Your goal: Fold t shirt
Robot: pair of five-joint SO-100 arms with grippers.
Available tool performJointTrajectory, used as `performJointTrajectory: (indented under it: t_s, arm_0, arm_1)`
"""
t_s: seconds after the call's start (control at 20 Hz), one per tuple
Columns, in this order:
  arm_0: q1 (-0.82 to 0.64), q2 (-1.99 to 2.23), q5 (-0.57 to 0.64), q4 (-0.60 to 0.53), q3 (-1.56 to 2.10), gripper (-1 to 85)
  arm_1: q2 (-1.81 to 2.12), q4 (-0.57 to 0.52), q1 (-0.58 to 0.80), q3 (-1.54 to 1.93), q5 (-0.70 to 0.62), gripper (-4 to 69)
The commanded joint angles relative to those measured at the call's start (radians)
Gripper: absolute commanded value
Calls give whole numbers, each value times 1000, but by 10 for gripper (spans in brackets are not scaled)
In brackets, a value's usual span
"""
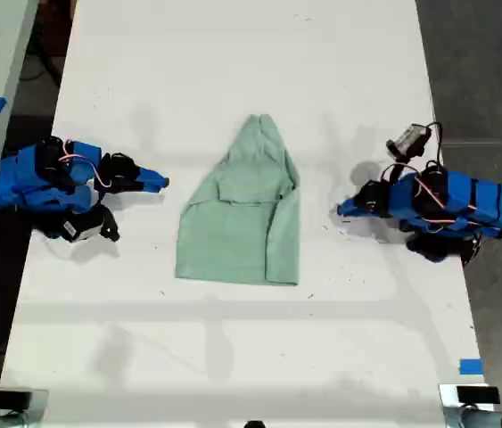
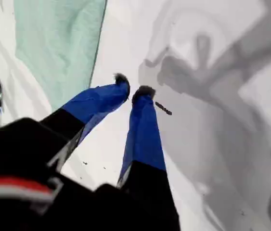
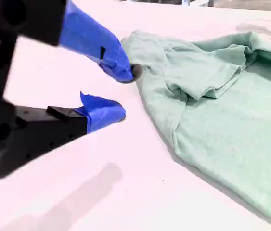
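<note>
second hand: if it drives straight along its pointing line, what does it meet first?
The shirt. My second hand, jaws open, points at the shirt's near edge, with only bare table between. Its height over the table is hard to judge, so it may skim over the cloth.

Open bench (image 1: 233, 53) across the exterior view's top and bottom, wide and bare. Shirt (image 1: 246, 214) flat mid-bench, low enough to pass over. Narrow bare strip on each side of it, hemmed by one blue arm (image 1: 54, 178) at the exterior view's left and another blue arm (image 1: 447, 205) at its right.
</note>
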Motion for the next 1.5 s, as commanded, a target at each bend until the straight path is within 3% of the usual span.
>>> performJointTrajectory:
  t_s: [0.0, 0.3, 0.4, 0.55, 0.65, 0.75, 1.0, 1.25, 1.3, 1.35, 1.45]
  arm_0:
    - [40, 8, 78, -100, 2, -1]
    - [80, 8, 80, -124, 0, -2]
    - [52, -34, 135, -156, -26, -3]
    - [107, -686, 143, -152, -385, -3]
    - [169, -1123, 86, -101, -634, 153]
    - [212, -1362, 40, -91, -784, 188]
    - [249, -1542, -37, -172, -844, 184]
    - [262, -1856, -44, -124, -1072, 172]
    - [262, -1919, -18, -115, -1117, 146]
    - [259, -1957, 2, -109, -1144, 35]
    - [250, -1931, -103, -48, -1158, -2]
  arm_1:
    - [15, -9, -60, 32, -46, 19]
    - [15, -9, -58, 32, -44, 19]
    - [15, -9, -55, 34, -43, 19]
    - [15, -9, -51, 34, -43, 19]
    - [15, -9, -51, 34, -43, 19]
    - [15, -8, -52, 34, -41, 19]
    - [15, -6, -52, 34, -43, 19]
    - [15, -6, -51, 34, -41, 19]
    - [15, -5, -51, 34, -41, 19]
    - [15, -5, -51, 34, -41, 19]
    - [15, -3, -51, 34, -43, 19]
